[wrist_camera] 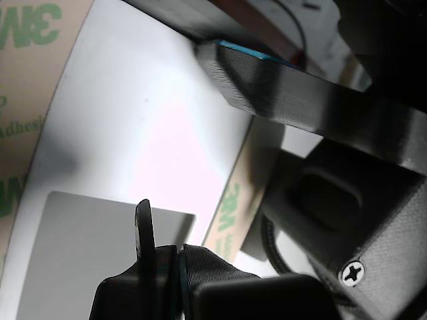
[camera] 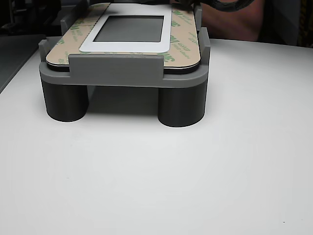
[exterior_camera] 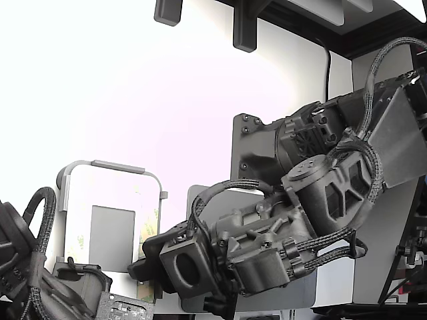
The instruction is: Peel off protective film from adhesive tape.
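A white rounded plate (camera: 124, 45) with a grey rectangular patch (camera: 128, 28) lies in a grey fixture (camera: 115, 73). The protective film (camera: 183, 34), pale yellow with green logos, runs along the plate's right edge in the other view. A matching strip (camera: 68, 36) lies on the left edge. The adhesive tape is hidden under the film. My gripper (wrist_camera: 179, 133) hovers at the plate's corner by the film (wrist_camera: 230, 210), open. One finger (wrist_camera: 267, 87) and a thin finger (wrist_camera: 144, 223) stand wide apart with nothing pinched. In the exterior view the gripper (exterior_camera: 141, 270) sits at the plate's lower right corner.
The fixture stands on round black legs (camera: 181, 105) on a white table (camera: 195, 186). A second black arm (exterior_camera: 40, 280) sits at the exterior view's lower left. A grey upright panel (exterior_camera: 393, 220) stands at the exterior view's right.
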Tool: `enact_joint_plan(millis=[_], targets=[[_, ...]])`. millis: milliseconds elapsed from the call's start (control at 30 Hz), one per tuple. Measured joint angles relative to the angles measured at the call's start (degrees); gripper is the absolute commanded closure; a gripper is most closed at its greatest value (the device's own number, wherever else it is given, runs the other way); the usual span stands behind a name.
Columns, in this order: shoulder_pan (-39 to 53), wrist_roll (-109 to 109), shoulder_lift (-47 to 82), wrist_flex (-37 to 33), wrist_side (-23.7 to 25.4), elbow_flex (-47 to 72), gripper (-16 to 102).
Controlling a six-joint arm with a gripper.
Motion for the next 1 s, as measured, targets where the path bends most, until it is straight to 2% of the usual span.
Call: enact_joint_plan(millis=[1000], targets=[[1.67,-5.45,-6.59,-0.53,0.7,-2.9,96]])
